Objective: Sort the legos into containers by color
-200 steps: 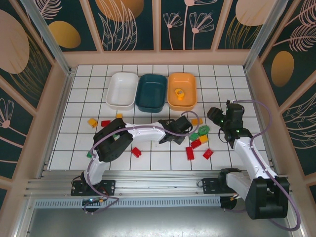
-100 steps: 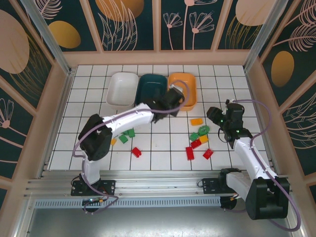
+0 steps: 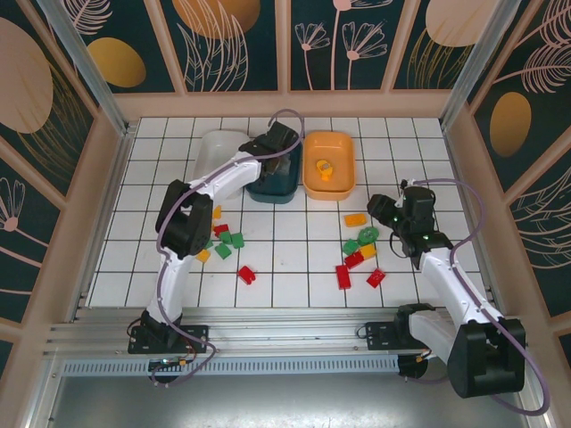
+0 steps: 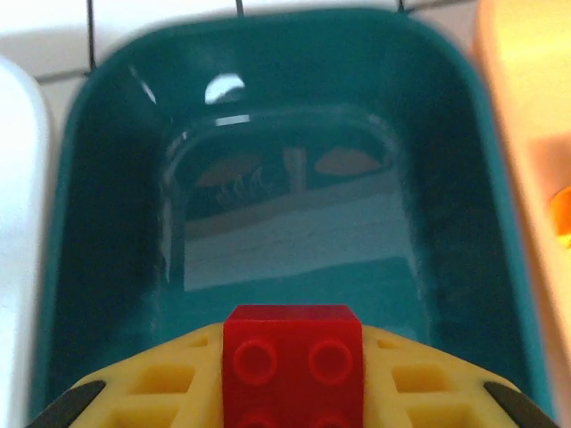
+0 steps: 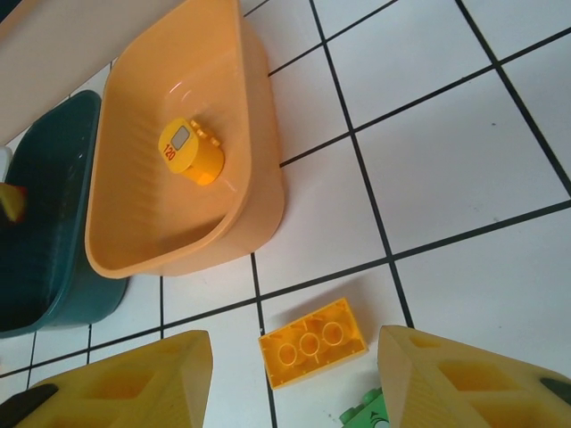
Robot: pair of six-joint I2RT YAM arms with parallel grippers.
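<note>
At the bottom of the left wrist view, my left gripper [image 4: 293, 392] was clenched on a red brick [image 4: 293, 348]. It hung over the teal tray [image 4: 455, 178], which looked empty, seemingly to drop the brick there. My right gripper [image 5: 294, 392] stood spread, grasping nothing, above a yellow brick [image 5: 312, 354] at lower centre, likely its next pick. Beyond, at upper left, the orange tray [image 5: 259, 192] held one round yellow piece [image 5: 191, 152].
</note>
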